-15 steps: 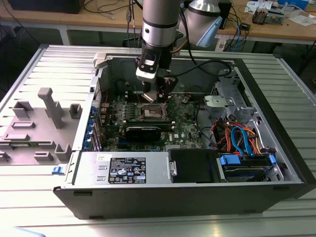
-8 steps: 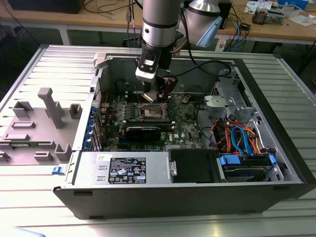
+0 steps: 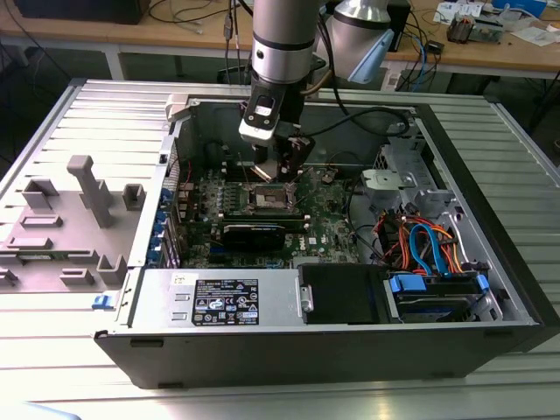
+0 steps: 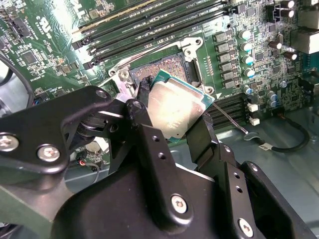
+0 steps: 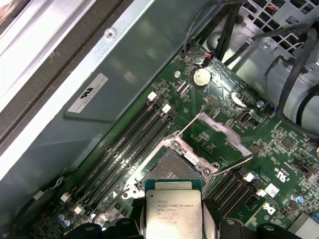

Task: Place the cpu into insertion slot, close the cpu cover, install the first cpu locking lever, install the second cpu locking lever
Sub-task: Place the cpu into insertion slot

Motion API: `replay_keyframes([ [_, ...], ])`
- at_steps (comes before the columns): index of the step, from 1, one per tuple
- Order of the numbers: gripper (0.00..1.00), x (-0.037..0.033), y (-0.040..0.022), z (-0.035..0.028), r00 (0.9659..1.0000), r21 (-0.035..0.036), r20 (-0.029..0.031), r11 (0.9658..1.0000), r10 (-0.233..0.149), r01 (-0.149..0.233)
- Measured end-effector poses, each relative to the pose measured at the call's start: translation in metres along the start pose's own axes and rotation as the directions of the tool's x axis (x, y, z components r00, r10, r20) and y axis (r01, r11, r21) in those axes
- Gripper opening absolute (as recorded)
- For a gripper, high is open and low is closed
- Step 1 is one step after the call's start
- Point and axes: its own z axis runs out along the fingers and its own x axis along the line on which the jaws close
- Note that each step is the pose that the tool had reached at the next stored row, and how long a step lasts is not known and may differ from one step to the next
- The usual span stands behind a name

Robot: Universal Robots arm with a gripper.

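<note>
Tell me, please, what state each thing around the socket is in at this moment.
gripper: shut on the cpu.
cpu: held up close by the insertion slot, not seated.
insertion slot: uncovered and empty.
cpu cover: swung open, standing up off the slot.

Metal and matt finishes
cpu (image 4: 174,107) top dull silvery metal; cpu cover (image 5: 222,128) shiny metal; claw (image 4: 171,115) matt black, smooth.
</note>
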Motion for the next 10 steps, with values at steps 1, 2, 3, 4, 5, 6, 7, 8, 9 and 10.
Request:
replay_keyframes([
  [1,0.55,0.0000,0.0000,0.0000,1.0000,0.0000,0.0000,1.0000,0.002,-0.002],
  [2,0.55,0.0000,0.0000,0.0001,1.0000,-0.0001,0.0000,1.0000,0.004,-0.004],
  [3,0.55,0.0000,0.0000,0.0001,1.0000,-0.0001,0.0000,1.0000,0.005,-0.005],
  [4,0.55,0.0000,0.0000,0.0001,1.0000,-0.0001,0.0000,1.0000,0.007,-0.007],
  [5,0.55,0.0000,0.0000,0.0002,1.0000,-0.0001,0.0000,1.0000,0.009,-0.009],
  [6,0.55,0.0000,0.0000,0.0002,1.0000,-0.0002,0.0000,1.0000,0.010,-0.010],
  [7,0.55,0.0000,0.0000,0.0002,0.9999,-0.0002,-0.0001,0.9999,0.012,-0.012],
  [8,0.55,0.0000,0.0000,0.0003,0.9999,-0.0003,-0.0001,0.9999,0.014,-0.014],
  [9,0.55,0.0000,0.0000,0.0003,0.9999,-0.0003,-0.0001,0.9999,0.016,-0.016],
  [10,0.55,0.0000,0.0000,0.0003,0.9998,-0.0003,-0.0001,0.9998,0.018,-0.018],
])
